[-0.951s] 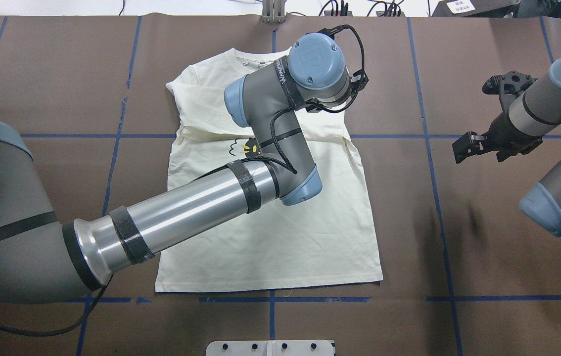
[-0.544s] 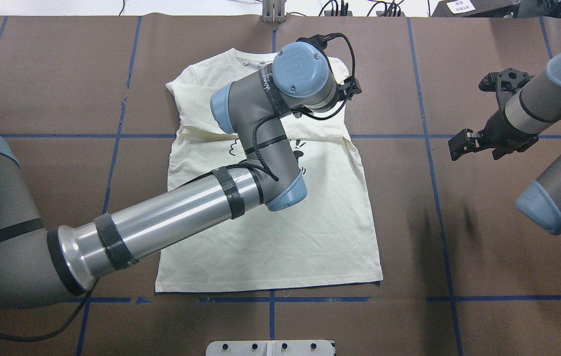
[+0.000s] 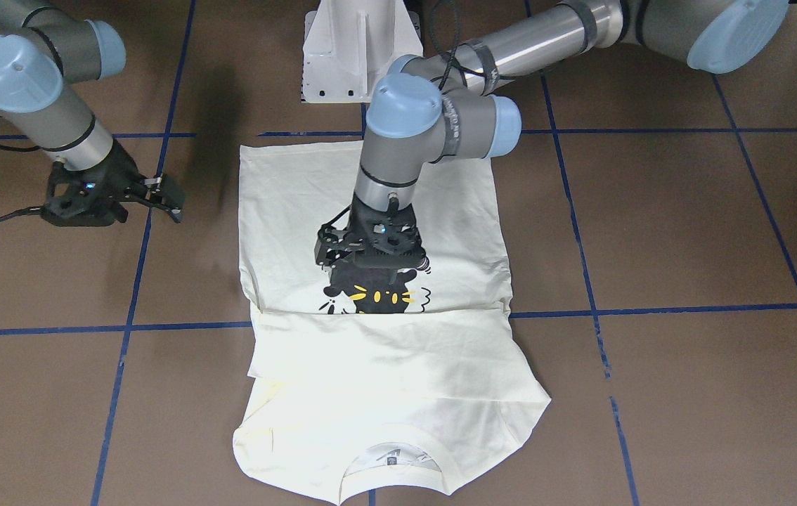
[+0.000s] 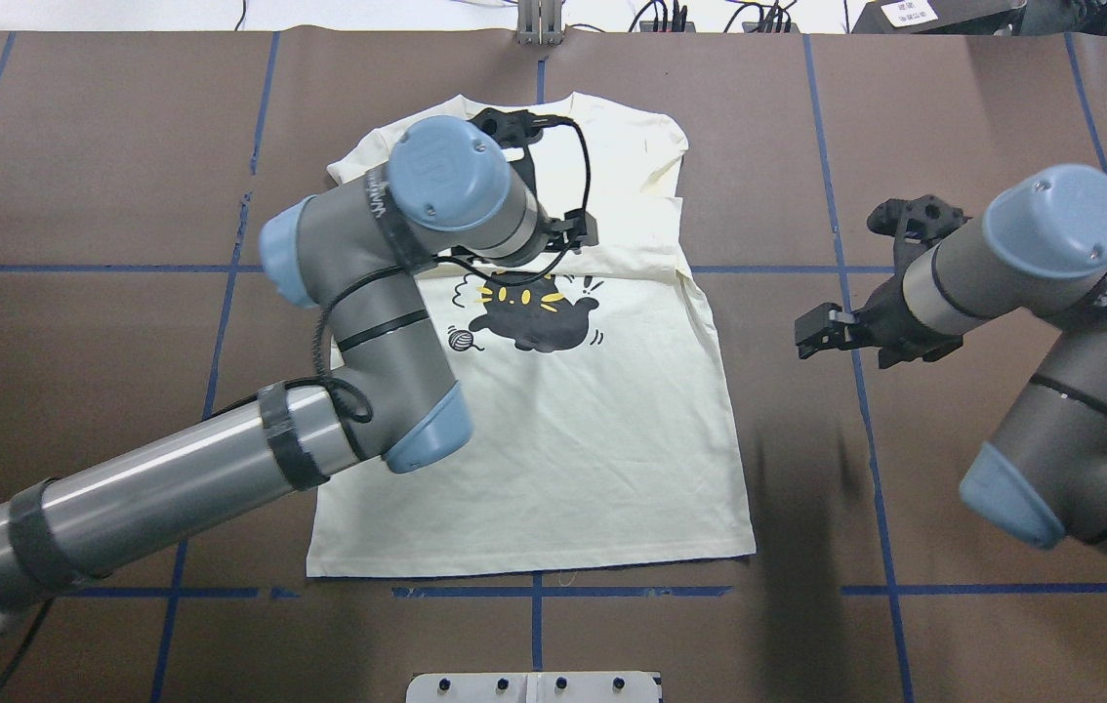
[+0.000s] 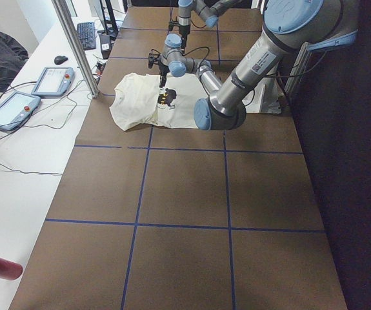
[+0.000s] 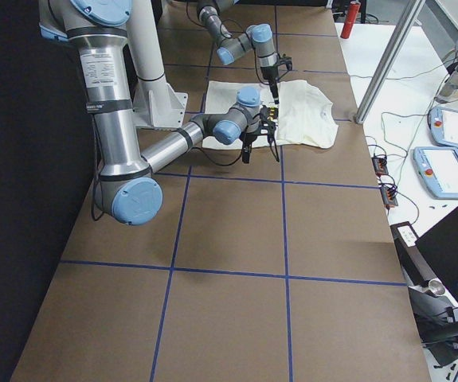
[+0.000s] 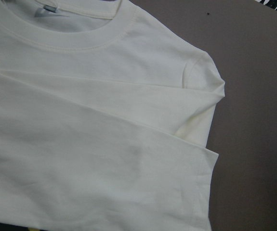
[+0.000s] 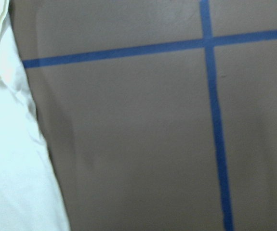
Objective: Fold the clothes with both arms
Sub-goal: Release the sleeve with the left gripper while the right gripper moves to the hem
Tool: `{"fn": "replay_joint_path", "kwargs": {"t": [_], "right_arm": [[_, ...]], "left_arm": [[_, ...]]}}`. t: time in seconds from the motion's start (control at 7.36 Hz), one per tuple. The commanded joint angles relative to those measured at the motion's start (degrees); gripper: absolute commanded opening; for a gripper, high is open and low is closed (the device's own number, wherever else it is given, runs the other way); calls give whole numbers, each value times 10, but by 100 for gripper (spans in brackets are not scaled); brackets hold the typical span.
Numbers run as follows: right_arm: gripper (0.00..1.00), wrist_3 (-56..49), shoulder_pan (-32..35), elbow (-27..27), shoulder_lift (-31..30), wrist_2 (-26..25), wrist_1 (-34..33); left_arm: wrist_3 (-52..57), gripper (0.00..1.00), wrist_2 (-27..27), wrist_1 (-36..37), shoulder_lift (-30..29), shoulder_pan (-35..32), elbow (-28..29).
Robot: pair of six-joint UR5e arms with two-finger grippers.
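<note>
**A:** On the robot's side of the table (image 4: 954, 117), what lies nearest?

**B:** The hem (image 4: 534, 564) of the shirt (image 4: 563, 439), flat and running along a blue tape line (image 4: 612, 591). The shirt is spread print side up on the brown surface, hem towards the robot and collar away.

**A:** And further out?

**B:** The cat print (image 4: 534, 317), then both sleeves (image 3: 398, 337) laid across the chest as a band just beyond it. The left gripper (image 3: 367, 263) hangs over that spot. Its wrist camera shows only the collar (image 7: 87, 41), a shoulder and folded sleeve, with no fingers in sight, so I cannot tell whether it is spread or closed. It seems to hold nothing.

**A:** The right one?

**B:** The right gripper (image 4: 815, 334) is off to the shirt's side, over bare table and carrying nothing. Its tips are spread wide open.

**A:** Which step, then?

**B:** The sleeves look done, so I judge the body fold is due. That calls for both grippers to go to matching corners, pinch the cloth, and carry one end over the other evenly — otherwise the sleeve band may slip out.
</note>
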Motion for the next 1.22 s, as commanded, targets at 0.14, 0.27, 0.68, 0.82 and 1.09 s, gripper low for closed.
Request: {"fn": "replay_joint_path", "kwargs": {"t": [0.14, 0.27, 0.68, 0.82, 1.09], "right_arm": [[100, 161, -158, 37, -1, -141, 24], [100, 175, -193, 37, 1, -168, 23], [100, 176, -224, 36, -5, -193, 18], [100, 175, -225, 34, -9, -190, 17], [99, 175, -227, 35, -18, -185, 17]], "left_arm": [[96, 100, 0, 60, 184, -8, -216], [123, 100, 0, 60, 230, -15, -260], [141, 100, 0, 61, 268, -18, -289], [141, 100, 0, 61, 268, -18, -289], [141, 100, 0, 61, 268, -18, -289]]}}
